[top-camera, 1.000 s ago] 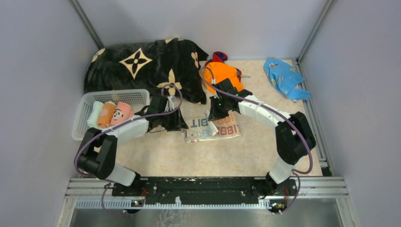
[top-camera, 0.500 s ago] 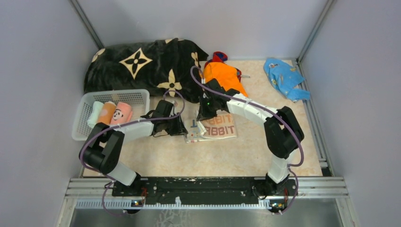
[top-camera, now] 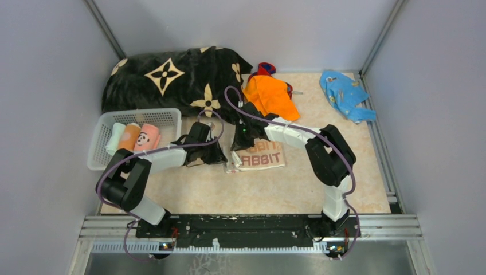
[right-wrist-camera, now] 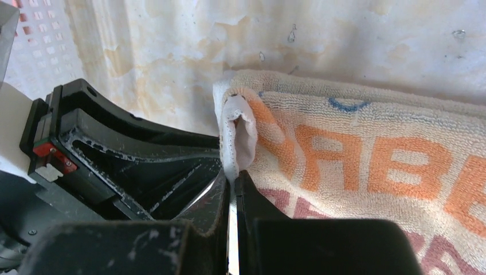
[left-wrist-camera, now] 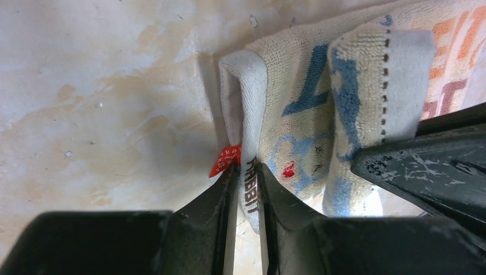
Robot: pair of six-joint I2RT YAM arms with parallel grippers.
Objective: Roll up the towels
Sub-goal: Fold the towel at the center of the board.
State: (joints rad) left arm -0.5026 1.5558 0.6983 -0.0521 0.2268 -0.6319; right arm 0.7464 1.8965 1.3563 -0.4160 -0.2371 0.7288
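A beige towel printed with RABBIT letters (top-camera: pixel 261 157) lies folded on the table's middle. My left gripper (top-camera: pixel 222 156) is shut on its left edge; in the left wrist view (left-wrist-camera: pixel 247 177) the fingers pinch the white hem beside a red tag (left-wrist-camera: pixel 224 160). My right gripper (top-camera: pixel 236 146) is shut on the same towel's far left corner, shown in the right wrist view (right-wrist-camera: pixel 234 175). Three rolled towels, pale green (top-camera: pixel 116 137), orange (top-camera: pixel 129 137) and pink panda (top-camera: pixel 148 137), lie in a white basket (top-camera: pixel 166 114). An orange towel (top-camera: pixel 270 94) lies over a red-and-teal one (top-camera: pixel 265 68) at the back.
A large black blanket with beige flowers (top-camera: pixel 172 77) is heaped at the back left. A crumpled light blue cloth (top-camera: pixel 345 94) lies at the back right. Grey walls and metal rails close in the table.
The right gripper has moved left with the towel's edge, folding it over, so the towel is now narrower. The left gripper stays at the towel's left edge.
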